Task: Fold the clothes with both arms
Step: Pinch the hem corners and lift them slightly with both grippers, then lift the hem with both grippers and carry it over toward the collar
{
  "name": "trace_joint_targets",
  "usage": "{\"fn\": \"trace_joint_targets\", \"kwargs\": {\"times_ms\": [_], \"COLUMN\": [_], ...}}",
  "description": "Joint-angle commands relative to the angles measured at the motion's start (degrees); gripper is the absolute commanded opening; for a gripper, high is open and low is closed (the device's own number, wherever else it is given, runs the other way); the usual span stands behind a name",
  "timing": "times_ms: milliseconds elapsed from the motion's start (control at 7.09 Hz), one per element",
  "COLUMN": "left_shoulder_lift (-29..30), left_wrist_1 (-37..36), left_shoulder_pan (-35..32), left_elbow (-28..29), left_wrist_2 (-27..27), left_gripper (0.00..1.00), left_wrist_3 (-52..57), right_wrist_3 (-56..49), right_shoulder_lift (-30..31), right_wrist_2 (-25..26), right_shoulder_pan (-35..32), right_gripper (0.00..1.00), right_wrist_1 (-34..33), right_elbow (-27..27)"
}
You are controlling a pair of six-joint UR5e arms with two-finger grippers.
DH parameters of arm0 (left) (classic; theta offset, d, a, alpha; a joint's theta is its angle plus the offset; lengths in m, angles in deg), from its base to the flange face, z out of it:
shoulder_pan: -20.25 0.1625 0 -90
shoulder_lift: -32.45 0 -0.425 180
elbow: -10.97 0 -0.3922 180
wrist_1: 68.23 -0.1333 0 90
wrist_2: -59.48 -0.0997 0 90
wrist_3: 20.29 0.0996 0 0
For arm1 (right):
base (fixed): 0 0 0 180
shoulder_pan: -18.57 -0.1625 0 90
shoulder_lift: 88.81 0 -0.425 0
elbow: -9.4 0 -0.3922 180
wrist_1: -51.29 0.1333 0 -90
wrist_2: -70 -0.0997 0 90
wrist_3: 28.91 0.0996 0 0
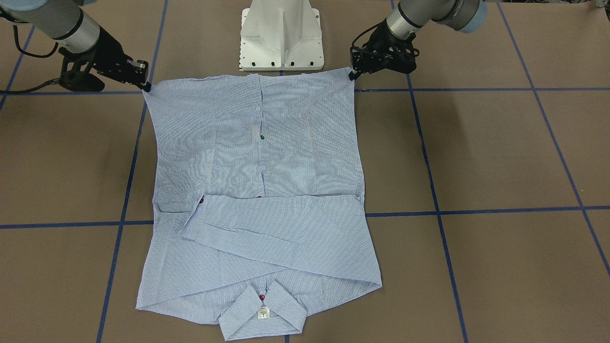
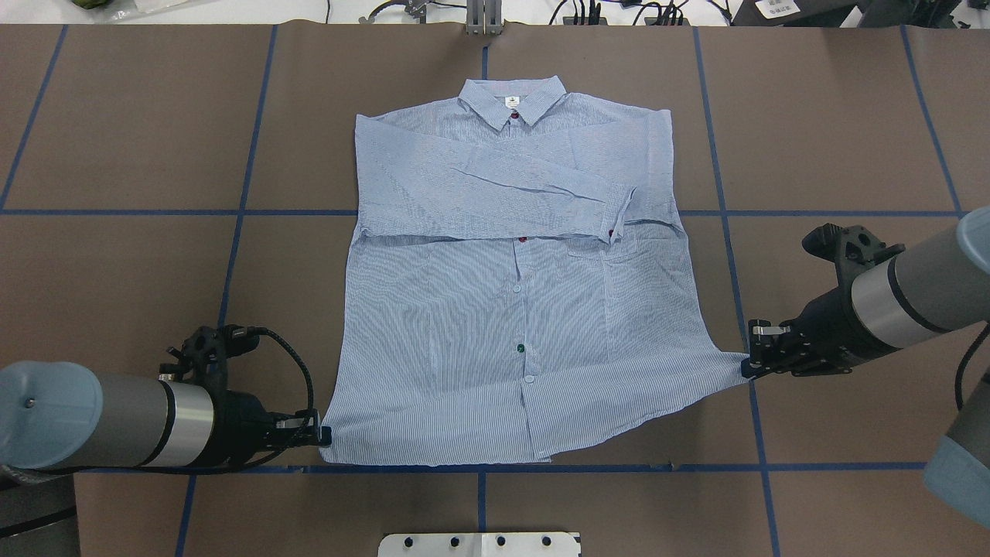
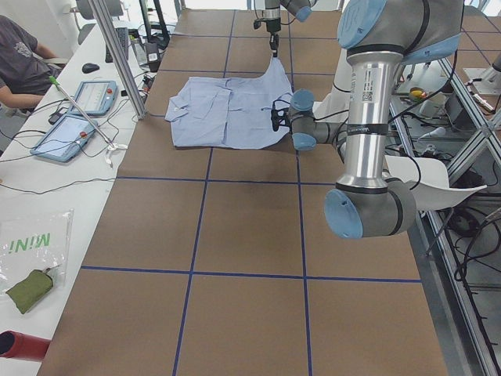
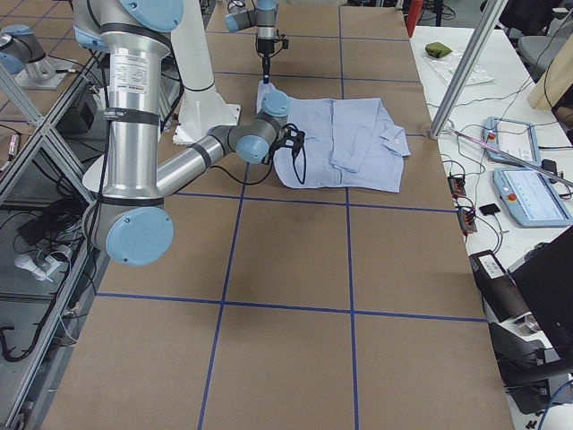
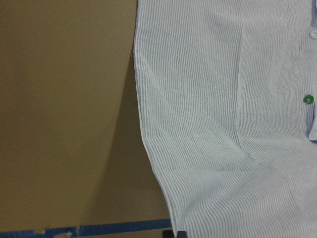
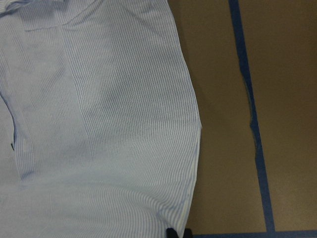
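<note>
At its hem, left fingers [image 2: 322, 436] and right fingers [image 2: 749, 368] pinch the striped shirt [image 2: 464, 325]

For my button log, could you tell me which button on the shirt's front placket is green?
The green button, second visible one up from the hem of the shirt; its neighbours above and below are white, and the next one towards the collar is red.

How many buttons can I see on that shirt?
6 on the shirt. A red button at the collar, a red one on the sleeve cuff, and four down the front: red, white, green, white. Others may hide under the folded sleeves.
</note>
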Motion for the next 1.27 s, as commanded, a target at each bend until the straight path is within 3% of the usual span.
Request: {"fn": "trace_joint_targets", "kwargs": {"times_ms": [0,564,1128], "left_shoulder_lift": [-0.2,-0.8,-2.8], "left_wrist_1": [-0.3,-0.4,-0.5], "left_shoulder_pan": [-0.5,-0.5,-0.6], "left_elbow": [-2.9,-6.1,-12.0], "left_wrist_2": [0.0,4.3,13.1], "left_gripper": [0.00,0.00,0.00], "left_wrist_3": [0.0,-0.1,-0.5], "right_wrist_3": [0.1,0.1,0.9], "right_shoulder_lift": [1.1,2.2,9.5], "right_wrist_2": [-0.7,-13.0,-19.6], "right_shoulder_pan": [-1.9,-7.0,-5.3], "right_gripper": [0.00,0.00,0.00], "right_wrist_1": [7.5,13.2,24.6], "right_elbow": [-0.3,-2.0,-1.7]}}
